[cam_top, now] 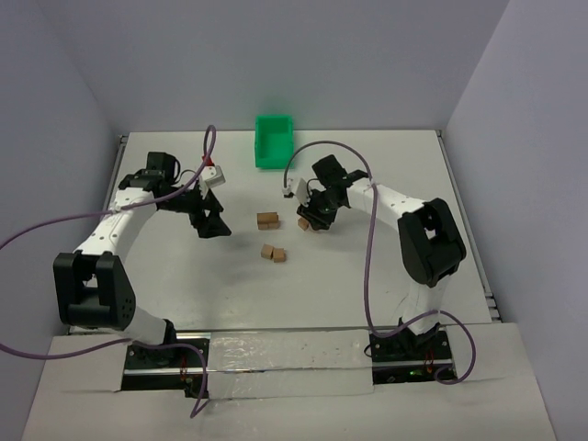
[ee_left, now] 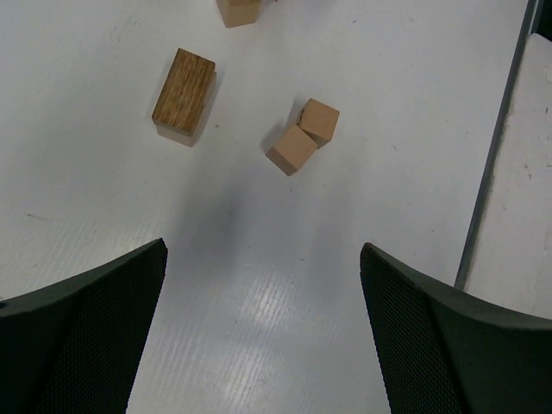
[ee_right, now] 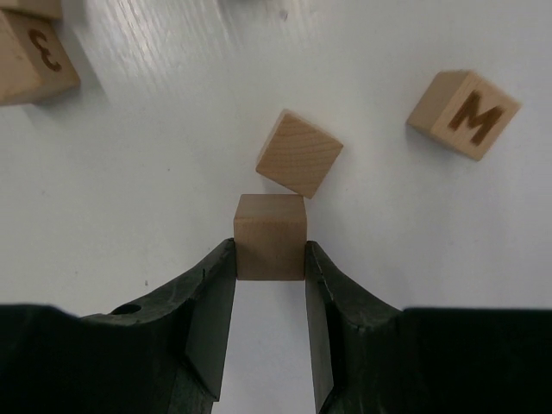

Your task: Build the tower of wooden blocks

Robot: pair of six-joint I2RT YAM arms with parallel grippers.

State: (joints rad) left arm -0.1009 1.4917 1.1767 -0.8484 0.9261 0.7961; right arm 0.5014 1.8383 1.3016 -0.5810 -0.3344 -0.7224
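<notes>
My right gripper is shut on a plain tan wood block, low over the table; in the top view it is. Just past it lies a tilted plain block, with an "M" block to its right and a "3" block at the top left. In the top view a darker block lies on lighter ones, and two loose blocks lie nearer. My left gripper is open and empty, short of the loose blocks and the stack. Only a low stack shows.
A green bin stands at the back middle of the table. Purple cables loop over both arms. The table's front edge shows in the left wrist view. Grey walls close in the left, back and right.
</notes>
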